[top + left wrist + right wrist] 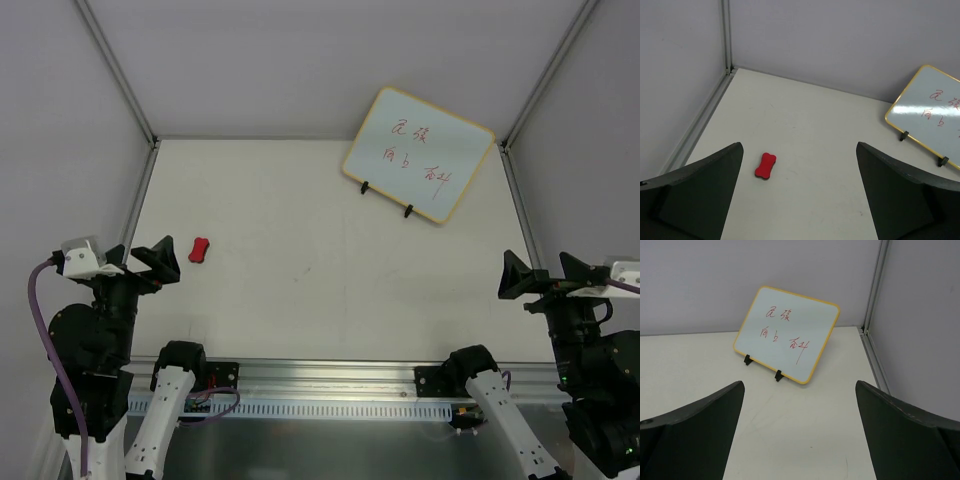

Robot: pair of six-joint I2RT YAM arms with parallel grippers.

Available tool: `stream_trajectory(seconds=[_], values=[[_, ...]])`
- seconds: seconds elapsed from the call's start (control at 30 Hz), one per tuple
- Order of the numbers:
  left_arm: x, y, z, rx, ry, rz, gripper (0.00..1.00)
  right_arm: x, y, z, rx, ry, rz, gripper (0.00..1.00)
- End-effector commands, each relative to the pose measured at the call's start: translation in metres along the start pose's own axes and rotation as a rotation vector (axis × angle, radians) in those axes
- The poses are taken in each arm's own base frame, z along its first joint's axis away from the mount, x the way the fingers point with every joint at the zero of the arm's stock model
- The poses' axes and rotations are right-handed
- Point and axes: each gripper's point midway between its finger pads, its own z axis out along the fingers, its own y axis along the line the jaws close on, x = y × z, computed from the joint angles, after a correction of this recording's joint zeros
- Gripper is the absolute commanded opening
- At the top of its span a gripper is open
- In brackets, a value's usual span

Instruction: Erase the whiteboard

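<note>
When seen from above, shows the whiteboard [418,153] in the upper right of the frame, near the far right corner of the table [300,260]. Stands propped on two small black feet [365,186], leaning back, turned at a slant to the rear wall [300,60]. Carries red handwriting [410,155] in two short rows inside a thin pale-yellow border. Fills the upper middle of the right wrist view, feet on the tabletop, writing plain to see but not readable. Sits cut off at the right edge of the left wrist view. Touches neither gripper.

Lower down the right side of the top view, finds the right gripper [545,275] by the table's right edge, jaws spread wide, nothing between them. Faces the board, well apart from it.

Over at lower left, finds the left gripper [140,262], jaws likewise parted wide and holding nothing. Has a small red block [199,250] lying flat on the table just beside it, toward the middle. In the left wrist view, lands low and left of centre, between the two dark fingers [700,190] but clear of both. Lies well apart from the board.
</note>
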Motion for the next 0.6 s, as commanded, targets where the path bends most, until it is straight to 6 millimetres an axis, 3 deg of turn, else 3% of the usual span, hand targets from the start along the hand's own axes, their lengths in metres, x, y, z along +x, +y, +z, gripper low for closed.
stream_trajectory(seconds=[0.0,0.13,0.27,0.37,0.47,0.57], values=[[0.005,-0.007,0.007,0.026,0.028,-0.022,0.99,0.004,0.010,0.002,-0.052,0.009,0.013,0.99],[0.009,-0.007,0.010,0.022,0.046,-0.026,0.99,0.018,0.027,0.006,-0.131,0.066,0.020,0.99],[0.018,-0.005,0.016,0.007,0.079,-0.031,0.99,0.067,0.051,0.023,-0.201,0.251,0.080,0.99],[0.031,-0.006,0.023,-0.001,0.123,-0.043,0.99,0.112,0.053,0.041,-0.110,0.395,0.186,0.99],[0.047,-0.010,0.033,0.010,0.187,-0.054,0.99,0.136,0.056,0.062,-0.040,0.456,0.262,0.99],[0.064,-0.014,0.042,0.021,0.255,-0.066,0.99,0.163,0.043,0.090,0.147,0.546,0.282,0.99]])
